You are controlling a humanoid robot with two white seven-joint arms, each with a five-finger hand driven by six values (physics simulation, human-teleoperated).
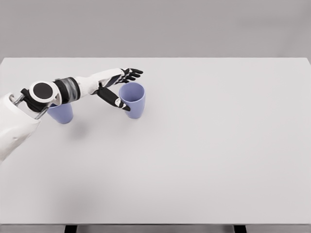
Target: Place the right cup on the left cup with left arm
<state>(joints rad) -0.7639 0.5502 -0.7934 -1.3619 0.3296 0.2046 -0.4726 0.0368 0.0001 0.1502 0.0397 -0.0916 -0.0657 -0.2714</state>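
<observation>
Two lavender-blue cups stand upright on the white table [204, 145]. The right cup [133, 100] is left of the table's middle. The left cup [61, 113] is partly hidden behind my left forearm. My left hand [121, 88] reaches in from the left and sits right beside the right cup, its fingers [131, 74] spread behind the rim and the thumb [112, 100] along the cup's near left side. The hand is open and I cannot tell whether it touches the cup. The right arm is out of view.
The table's far edge [155, 58] runs just behind the hand and meets a plain grey wall.
</observation>
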